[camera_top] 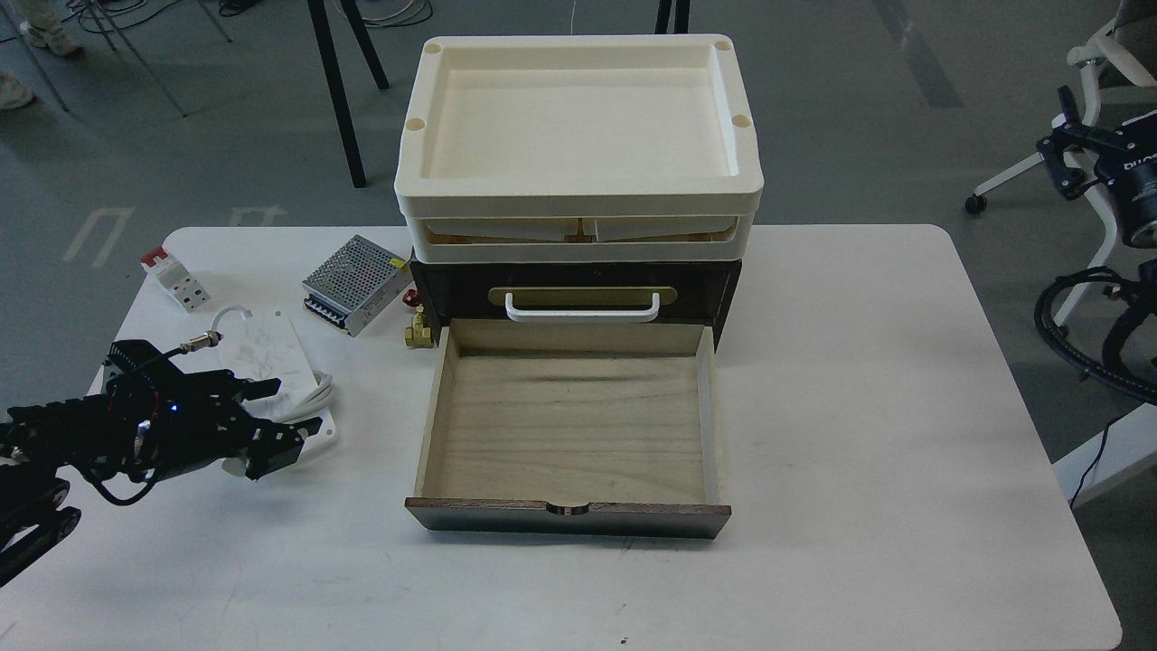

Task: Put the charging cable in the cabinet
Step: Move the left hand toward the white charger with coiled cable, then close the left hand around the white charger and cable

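At the lower left of the frame one black left gripper [271, 418] reaches in from the left edge. Its two fingers are spread apart, one above and one below the near end of the flat white charging cable slab [262, 351], but I cannot tell if they press it. This one slab, with grey scuff marks and a white cord wound around it, lies on the white rounded table [859, 407] at centre left, well apart from the drawer. In the upper left there is one small white-and-red block [175, 278]. To its right stands one silver perforated metal box [356, 282], and then one small brass fitting [418, 330] just beside the cabinet. In the centre is one dark brown wooden cabinet [578, 289] with a white handle on a brass plate. Its one lower drawer [571, 425] is pulled out, showing light wood inside. On top of the cabinet two cream plastic trays [578, 122] are stacked.
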